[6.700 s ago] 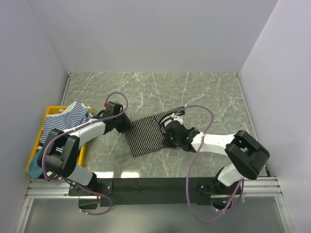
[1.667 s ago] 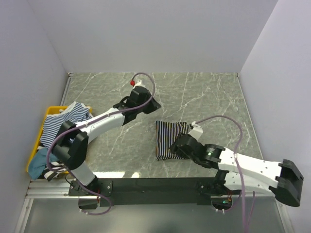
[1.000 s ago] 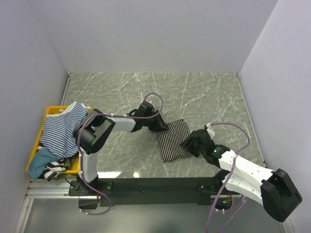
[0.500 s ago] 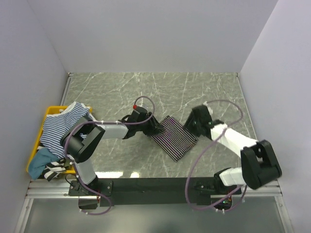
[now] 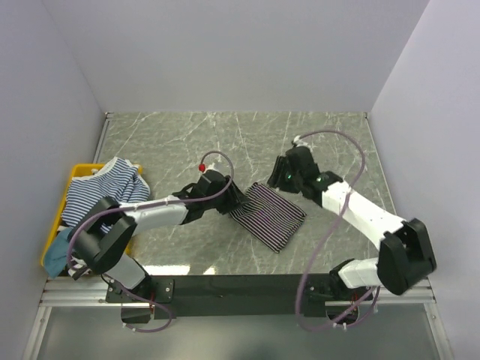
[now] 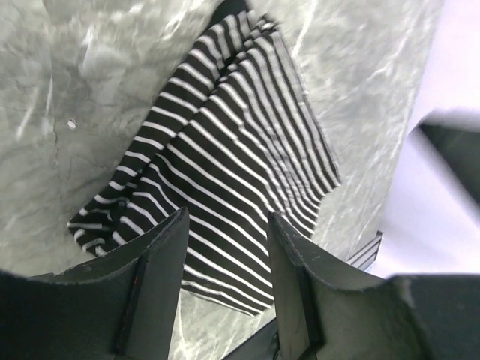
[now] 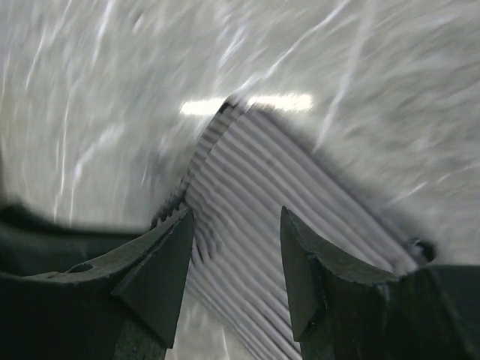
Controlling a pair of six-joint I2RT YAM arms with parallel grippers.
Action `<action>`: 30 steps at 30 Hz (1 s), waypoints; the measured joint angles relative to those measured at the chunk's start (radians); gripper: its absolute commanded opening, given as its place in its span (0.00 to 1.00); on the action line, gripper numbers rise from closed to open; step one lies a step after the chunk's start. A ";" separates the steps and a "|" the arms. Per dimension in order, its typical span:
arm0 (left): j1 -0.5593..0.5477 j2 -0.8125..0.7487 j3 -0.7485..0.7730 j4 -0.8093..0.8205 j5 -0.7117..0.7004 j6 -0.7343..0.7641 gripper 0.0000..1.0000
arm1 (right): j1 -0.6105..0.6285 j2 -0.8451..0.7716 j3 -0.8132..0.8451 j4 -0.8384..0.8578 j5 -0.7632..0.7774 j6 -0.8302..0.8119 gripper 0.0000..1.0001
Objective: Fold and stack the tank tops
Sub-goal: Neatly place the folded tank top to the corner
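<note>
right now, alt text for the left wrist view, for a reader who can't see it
A folded black-and-white striped tank top lies on the grey marble table, seen from above between the two black fingers of the left gripper, which stand apart and hold nothing.

The bench [image 5: 330, 135] is a grey stone-look slab with white veins, glossy enough to show bright glare. The black-and-white tank top [image 5: 271, 216] is soft, matt knit cloth. The bin [image 5: 82, 168] looks like smooth yellow plastic. The fingers [image 6: 154, 277] of the left hand [image 6: 226, 221] are matt black plastic.

tank top [image 5: 270, 217] on table [image 5: 187, 142], bin [image 5: 52, 232] left
</note>
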 measured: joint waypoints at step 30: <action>0.253 -0.637 -0.005 -0.383 0.004 0.129 0.56 | 0.294 0.322 0.051 -0.235 0.142 0.022 0.69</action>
